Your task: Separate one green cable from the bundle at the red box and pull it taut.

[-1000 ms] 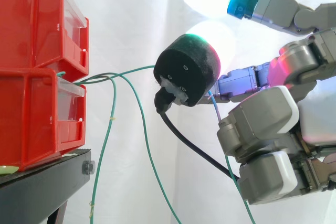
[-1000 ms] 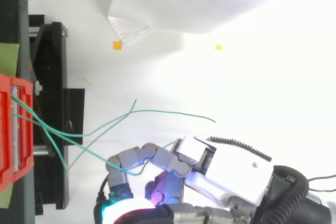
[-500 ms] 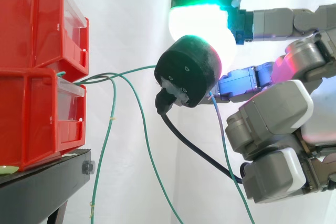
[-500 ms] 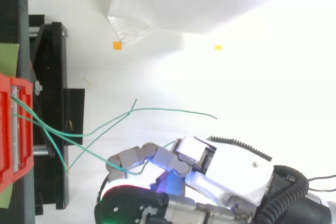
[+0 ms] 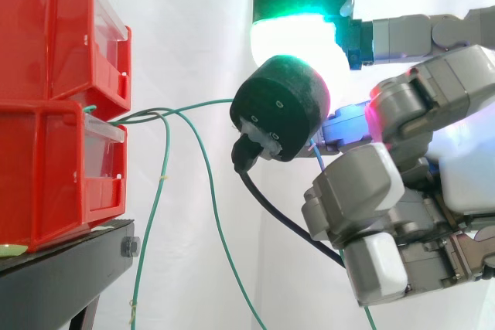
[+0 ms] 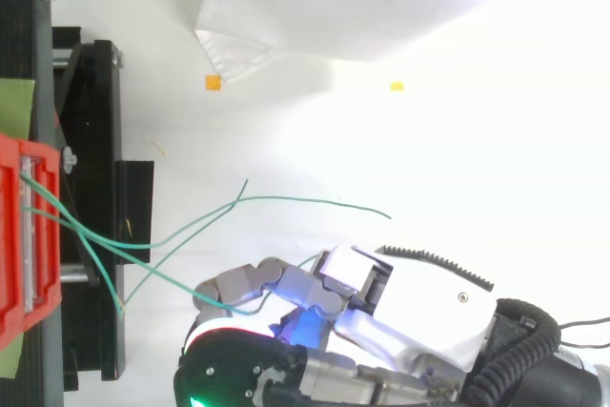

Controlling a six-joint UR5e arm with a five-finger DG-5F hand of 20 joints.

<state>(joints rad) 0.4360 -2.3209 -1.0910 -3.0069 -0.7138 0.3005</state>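
Two red bins (image 5: 54, 168) are stacked on a black stand (image 5: 62, 276) at the left. Several thin green cables leave the front of the lower bin. One green cable (image 5: 201, 104) runs level to the right, passes behind a black fingertip and comes out below the hand (image 5: 433, 191). The hand's fingers are curled round this cable, and the thumb pad, glowing green and white, sits just above them. In the top view the same cable (image 6: 162, 278) goes from the red bin (image 6: 19, 235) into the curled fingers of the hand (image 6: 419, 312).
Two other green cables (image 5: 213, 214) hang slack from the bin down past the stand. In the top view one loose cable end (image 6: 386, 214) lies out to the right. A folded corner of the white curtain (image 6: 238, 40) and small orange (image 6: 213, 83) and yellow (image 6: 396, 87) markers lie beyond.
The thumb pad has swung down over the black fingertip. The lower fingers have uncurled a little, out to the left. The cables at the bin have hardly moved.
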